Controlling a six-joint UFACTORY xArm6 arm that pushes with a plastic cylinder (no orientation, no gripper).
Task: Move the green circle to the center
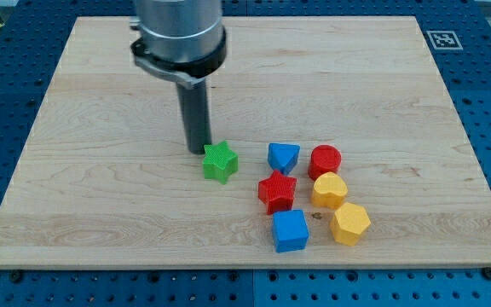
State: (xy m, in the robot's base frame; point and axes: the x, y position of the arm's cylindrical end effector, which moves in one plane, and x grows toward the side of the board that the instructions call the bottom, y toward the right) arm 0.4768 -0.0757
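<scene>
My tip point(198, 151) rests on the wooden board point(101, 102), just left of and slightly above a green star block point(220, 162), close to it or touching it. No green circle shows in the camera view; the only green block in sight is this star. The rod rises from the tip to the arm's grey body at the view's top.
Right of the green star lies a cluster: a blue triangle point(283, 157), a red circle point(324, 160), a red star point(277, 191), a yellow round block point(329, 190), a yellow hexagon point(349, 223) and a blue cube point(290, 230). A marker tag point(442, 39) sits at the board's top right corner.
</scene>
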